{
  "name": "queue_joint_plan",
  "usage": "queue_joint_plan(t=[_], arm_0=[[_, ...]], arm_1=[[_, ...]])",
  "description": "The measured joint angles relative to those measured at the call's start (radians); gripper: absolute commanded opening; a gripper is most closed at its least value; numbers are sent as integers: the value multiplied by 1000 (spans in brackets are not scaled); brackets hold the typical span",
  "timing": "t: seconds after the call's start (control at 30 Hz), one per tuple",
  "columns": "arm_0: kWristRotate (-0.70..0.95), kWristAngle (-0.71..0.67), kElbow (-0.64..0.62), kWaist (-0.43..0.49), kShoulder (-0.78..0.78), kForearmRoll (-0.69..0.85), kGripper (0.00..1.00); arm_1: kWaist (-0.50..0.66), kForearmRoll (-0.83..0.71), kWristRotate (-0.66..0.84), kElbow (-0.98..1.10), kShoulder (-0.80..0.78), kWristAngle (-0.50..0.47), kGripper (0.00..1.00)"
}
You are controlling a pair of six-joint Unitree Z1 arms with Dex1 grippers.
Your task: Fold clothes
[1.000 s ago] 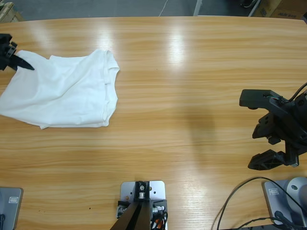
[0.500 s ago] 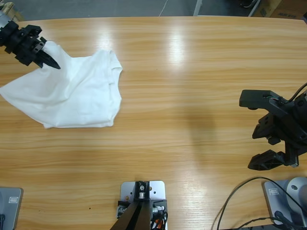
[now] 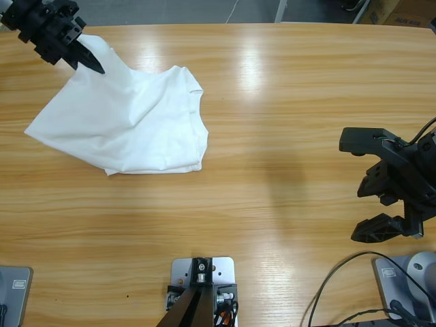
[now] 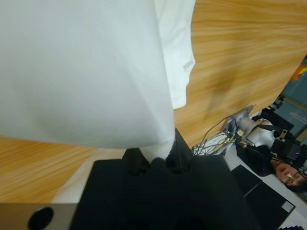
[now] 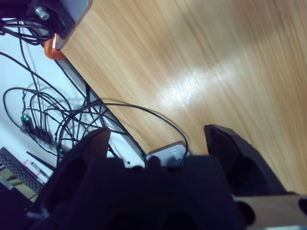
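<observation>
The white T-shirt (image 3: 129,119) lies half-folded on the table's left part, one corner pulled up toward the far left. My left gripper (image 3: 92,65) is shut on that raised corner; in the left wrist view the white cloth (image 4: 81,72) hangs from between the jaws and covers the picture's upper left. No lettering or neck label shows. My right gripper (image 3: 361,191) hovers open over the table's right edge, far from the shirt, holding nothing; in the right wrist view its fingers (image 5: 91,146) stand wide apart over the table's edge.
The wooden table (image 3: 286,102) stretches bare between shirt and right arm. Cables (image 5: 43,120) and a power strip lie off the table's edge in the right wrist view. A person's head (image 4: 290,172) shows small at the right of the left wrist view.
My left gripper has carried the shirt's corner up and to the right, dragging the whole shirt rightward across the table. The right arm has stayed still.
</observation>
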Motion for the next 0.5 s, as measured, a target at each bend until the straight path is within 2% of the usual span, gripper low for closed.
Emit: queue_joint_plan(t=[0.13,0.5], arm_0=[[10,32,-2,29,2,49,0],[121,58,59,261,2,60,0]], arm_1=[[0,0,0,0,0,0,803],[0,0,0,0,0,1,803]])
